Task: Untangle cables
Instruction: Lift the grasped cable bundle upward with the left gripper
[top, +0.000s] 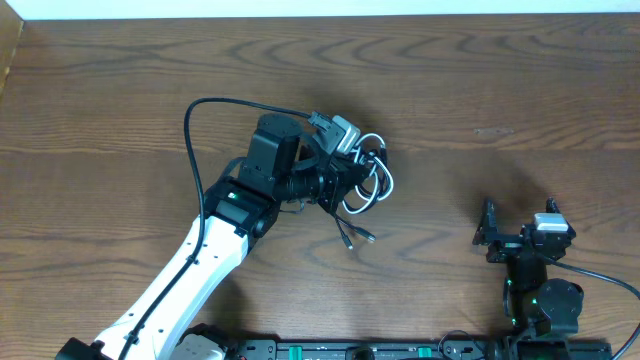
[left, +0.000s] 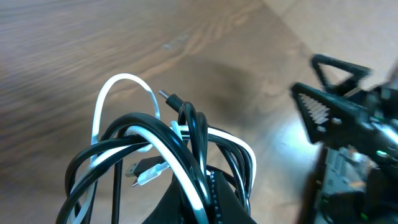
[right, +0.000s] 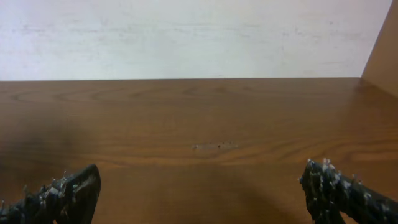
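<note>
Cables (left: 155, 146), white and black wound together, sit clamped in left gripper (left: 198, 199), jaws closed on the bundle; loops bulge out past the jaws, white loop (left: 124, 81) arching highest, one black plug (left: 166, 97) pointing straight away from the jaws. Overhead: two loose ends (top: 356, 234) trail off to one side of the jaws, long axis slanting across the table (top: 500, 100). Grip point hidden under the cords; knots unreadable. Right gripper (right: 200, 183) jaws spread wide, well apart from bundle

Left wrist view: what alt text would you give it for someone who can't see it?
A tangled bundle of black and white cables fills the foreground, held above a wooden table. At the right edge, blurred, is the right arm's open end effector.
</note>
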